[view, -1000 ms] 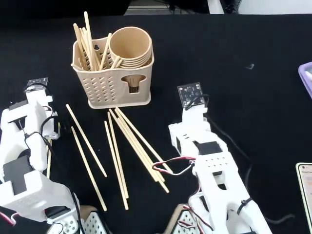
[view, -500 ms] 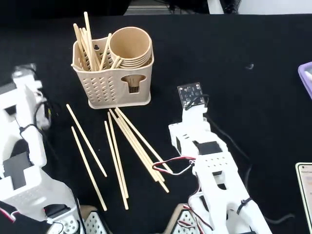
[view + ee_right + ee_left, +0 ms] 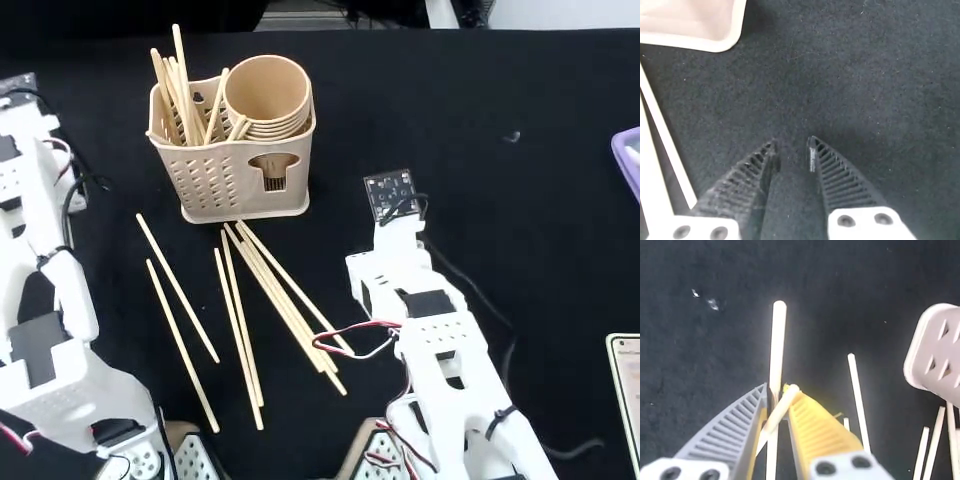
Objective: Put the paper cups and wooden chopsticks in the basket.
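The beige basket (image 3: 230,165) stands at the back left and holds a stack of paper cups (image 3: 268,95) and several upright wooden chopsticks (image 3: 175,90). More chopsticks (image 3: 270,290) lie loose on the black table in front of it. My left gripper (image 3: 776,396) is shut on two crossed chopsticks (image 3: 777,340) above the cloth, with the basket's corner (image 3: 935,355) off to one side. The left arm (image 3: 35,190) stands at the table's left edge. My right gripper (image 3: 790,147) hangs slightly open over bare cloth near the basket's base (image 3: 690,25), with nothing between its fingers.
Loose chopsticks (image 3: 857,395) lie close to the left gripper, and two (image 3: 660,135) lie beside the right one. A purple object (image 3: 628,155) sits at the right edge, and a white card (image 3: 625,375) lies at the front right. The right arm (image 3: 420,310) stands right of the chopstick pile.
The left arm has swung back and to the left, away from the front-left spot. The chopstick that lay beside it there is gone from the table. The right arm has stayed still.
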`<state>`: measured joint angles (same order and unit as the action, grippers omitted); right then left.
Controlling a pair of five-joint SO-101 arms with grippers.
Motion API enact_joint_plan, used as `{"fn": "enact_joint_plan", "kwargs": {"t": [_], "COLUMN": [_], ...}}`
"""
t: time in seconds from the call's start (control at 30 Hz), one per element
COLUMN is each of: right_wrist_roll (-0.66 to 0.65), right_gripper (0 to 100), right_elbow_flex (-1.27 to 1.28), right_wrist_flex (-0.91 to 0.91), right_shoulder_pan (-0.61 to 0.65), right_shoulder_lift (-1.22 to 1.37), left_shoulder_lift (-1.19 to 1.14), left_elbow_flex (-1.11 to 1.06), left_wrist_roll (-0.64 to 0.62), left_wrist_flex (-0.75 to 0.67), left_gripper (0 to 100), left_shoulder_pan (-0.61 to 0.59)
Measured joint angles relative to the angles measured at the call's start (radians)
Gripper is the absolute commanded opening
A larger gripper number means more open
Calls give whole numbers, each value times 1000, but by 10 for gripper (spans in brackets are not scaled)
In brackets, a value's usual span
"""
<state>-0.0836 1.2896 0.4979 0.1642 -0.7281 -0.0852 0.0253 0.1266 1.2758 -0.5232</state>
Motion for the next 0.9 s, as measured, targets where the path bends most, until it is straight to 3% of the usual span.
{"fn": "enact_joint_plan", "kwargs": {"t": [0.17,0.47,0.6,0.73,0.9], "right_wrist_roll": [0,0,0,0,0], "right_gripper": [96,96,96,96,96], "right_elbow_flex": [0,0,0,0,0], "right_wrist_flex": [0,0,0,0,0], "right_shoulder_pan": [0,0,0,0,0], "right_shoulder_lift": [0,0,0,0,0], "left_shoulder_lift": [0,0,0,0,0], "left_elbow_flex": [-121,-460,-485,-485,-485], "left_wrist_roll": [86,308,364,381,382], "left_wrist_flex": [-18,-239,-258,-259,-261], "left_gripper": [30,30,45,134,122], "left_shoulder_pan": [-9,-143,-189,-226,-235]}}
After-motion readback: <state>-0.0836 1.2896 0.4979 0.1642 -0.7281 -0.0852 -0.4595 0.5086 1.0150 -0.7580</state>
